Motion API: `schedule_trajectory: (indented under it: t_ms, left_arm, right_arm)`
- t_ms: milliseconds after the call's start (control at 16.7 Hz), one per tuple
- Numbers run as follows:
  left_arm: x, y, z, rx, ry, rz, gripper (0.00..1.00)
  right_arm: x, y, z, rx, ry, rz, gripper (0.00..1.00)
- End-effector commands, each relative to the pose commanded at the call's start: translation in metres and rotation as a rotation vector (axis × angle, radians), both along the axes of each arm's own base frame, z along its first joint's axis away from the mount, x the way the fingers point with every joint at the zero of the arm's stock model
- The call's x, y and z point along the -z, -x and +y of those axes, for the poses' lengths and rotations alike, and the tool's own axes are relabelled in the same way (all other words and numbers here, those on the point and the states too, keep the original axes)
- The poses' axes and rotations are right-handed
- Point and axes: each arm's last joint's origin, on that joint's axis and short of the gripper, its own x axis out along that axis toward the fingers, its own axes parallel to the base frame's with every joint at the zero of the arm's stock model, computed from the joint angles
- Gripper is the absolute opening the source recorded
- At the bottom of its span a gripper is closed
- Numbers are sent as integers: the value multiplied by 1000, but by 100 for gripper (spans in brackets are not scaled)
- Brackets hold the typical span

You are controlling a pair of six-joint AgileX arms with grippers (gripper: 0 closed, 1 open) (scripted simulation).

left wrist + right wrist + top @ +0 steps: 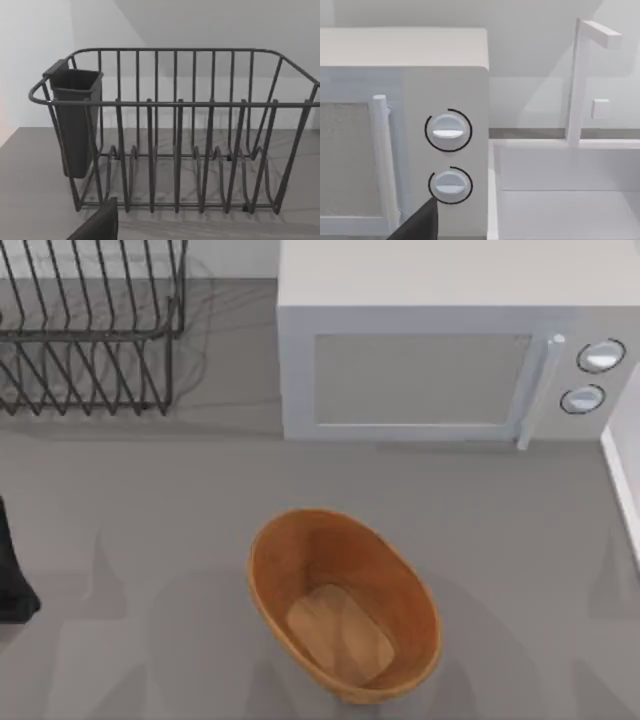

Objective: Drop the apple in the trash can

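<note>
Trash can sits front-centre, upright and empty; no apple seen yet. Both grippers' finger state: can't tell. Locate the apple first, then release directly over the opening.

- We see even, soft light with no glare on the grey table.
- The wire rack throws thin, curved shadows onto the table.
- Faint broad shadows spread around the trash can.
- All our views look slightly soft.
</note>
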Motion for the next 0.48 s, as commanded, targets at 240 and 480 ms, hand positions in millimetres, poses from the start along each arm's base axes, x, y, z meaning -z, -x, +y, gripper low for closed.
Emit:
schedule_trajectory:
  t_ms: [240,480]
  left_arm:
    - [-5,0,1,-5,-1,30,100]
    - [-27,-7,4,-27,-7,209,100]
  right_arm:
    - [0,0,0,0,0,0,100]
    - [0,0,0,0,0,0,100]
